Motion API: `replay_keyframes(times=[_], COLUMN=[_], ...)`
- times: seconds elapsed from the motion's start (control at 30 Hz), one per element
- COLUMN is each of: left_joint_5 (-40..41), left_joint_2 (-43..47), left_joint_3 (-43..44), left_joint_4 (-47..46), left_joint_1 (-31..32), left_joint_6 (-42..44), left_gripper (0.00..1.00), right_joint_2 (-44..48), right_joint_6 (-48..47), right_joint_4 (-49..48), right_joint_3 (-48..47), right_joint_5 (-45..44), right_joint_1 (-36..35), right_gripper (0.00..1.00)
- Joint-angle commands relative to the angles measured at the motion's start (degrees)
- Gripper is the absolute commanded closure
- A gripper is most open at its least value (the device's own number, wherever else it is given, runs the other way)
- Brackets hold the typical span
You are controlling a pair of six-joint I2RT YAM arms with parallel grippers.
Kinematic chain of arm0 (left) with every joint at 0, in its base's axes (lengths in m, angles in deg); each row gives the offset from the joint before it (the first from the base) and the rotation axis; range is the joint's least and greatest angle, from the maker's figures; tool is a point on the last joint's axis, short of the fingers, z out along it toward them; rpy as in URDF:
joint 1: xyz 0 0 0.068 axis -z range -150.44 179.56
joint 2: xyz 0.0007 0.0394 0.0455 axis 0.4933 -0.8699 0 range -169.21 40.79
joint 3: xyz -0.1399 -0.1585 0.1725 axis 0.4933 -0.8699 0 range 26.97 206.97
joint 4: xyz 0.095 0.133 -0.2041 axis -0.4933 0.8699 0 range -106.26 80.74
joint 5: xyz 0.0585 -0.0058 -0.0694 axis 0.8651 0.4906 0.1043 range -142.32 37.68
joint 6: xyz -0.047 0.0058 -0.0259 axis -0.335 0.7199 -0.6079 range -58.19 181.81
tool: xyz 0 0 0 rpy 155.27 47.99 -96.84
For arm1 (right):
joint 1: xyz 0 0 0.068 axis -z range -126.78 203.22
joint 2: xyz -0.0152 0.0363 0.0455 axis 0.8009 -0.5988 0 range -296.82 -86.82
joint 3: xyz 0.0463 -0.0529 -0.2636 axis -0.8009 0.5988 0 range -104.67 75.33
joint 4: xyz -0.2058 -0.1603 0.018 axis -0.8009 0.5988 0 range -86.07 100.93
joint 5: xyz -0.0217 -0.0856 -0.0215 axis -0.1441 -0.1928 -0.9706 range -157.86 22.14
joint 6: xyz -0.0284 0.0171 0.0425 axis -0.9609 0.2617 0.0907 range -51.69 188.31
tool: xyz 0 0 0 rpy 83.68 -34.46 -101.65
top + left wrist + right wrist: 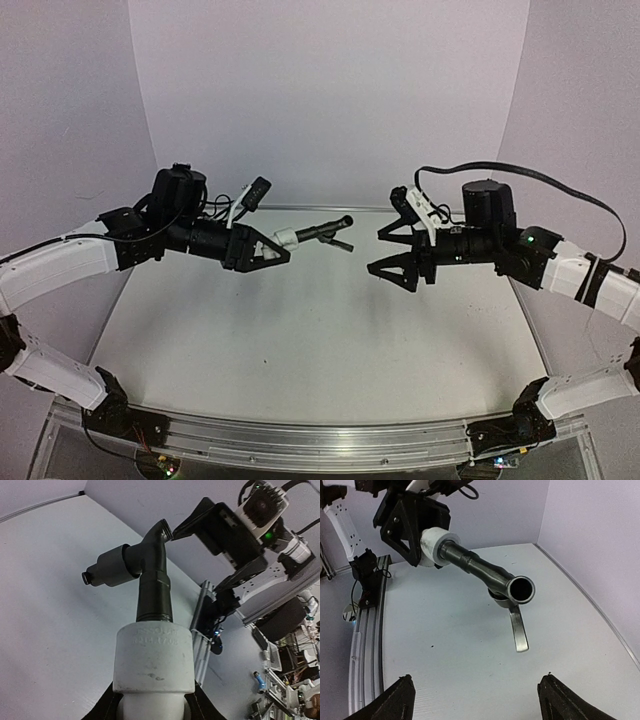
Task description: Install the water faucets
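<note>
Two tools face each other above the surface [320,340]; the left tool [272,247] is clamped on a white fitting [283,237], out of which the faucet [322,232] projects, its long axis aimed at the right tool [377,254]. Just beyond the spout, the right tool stands with fingers apart, and nothing lies between.

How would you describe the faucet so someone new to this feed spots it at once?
Look above the middle of the table, where the left gripper points toward the right gripper. It clamps a white plastic fitting, and the faucet sticks out of that. It is the only dark grey metal piece there, with a bent spout and a thin lever hanging below.
</note>
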Motion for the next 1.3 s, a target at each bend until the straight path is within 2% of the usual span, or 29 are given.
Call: replay_keyframes(times=[0.0,0.13,0.47,0.57,0.63,0.83,1.03,1.27], left_joint_5=[-16.0,-18.7,-22.1,-22.3,-22.5,-22.9,-23.6,-24.4], left_joint_2=[-2.9,-3.1,-4.0,-4.3,-4.7,-5.2,-5.7,-5.6], left_joint_3=[5.8,5.3,4.2,4.3,4.4,4.7,5.2,5.5], left_joint_4=[-8.2,-8.9,-9.4,-9.4,-9.4,-9.4,-9.6,-9.8], left_joint_1=[-0.1,-0.1,-0.1,-0.1,-0.1,-0.1,-0.1,0.0], left_joint_6=[-11.0,-11.1,-10.4,-10.2,-10.1,-10.2,-10.3,-10.5], left_gripper=[1.0,1.0,1.0,1.0,1.0,1.0,1.0,1.0], right_joint_2=[-0.5,-2.8,-8.7,-10.1,-11.1,-11.6,-13.1,-14.1], right_joint_6=[-11.5,-9.6,-1.7,0.4,1.2,4.2,6.5,6.6], right_joint_4=[-9.2,-11.1,-14.2,-15.7,-16.5,-21.6,-24.5,-25.0], right_joint_3=[1.8,-0.7,-3.8,-4.6,-5.0,-3.5,-3.5,-3.6], right_joint_5=[2.8,6.0,15.7,19.0,20.1,22.6,24.0,24.2], right_joint_1=[0.0,0.0,0.0,0.0,0.0,-0.1,-0.3,-0.5], right_gripper=[0.15,0.21,0.23,0.27,0.34,0.42,0.57,0.6])
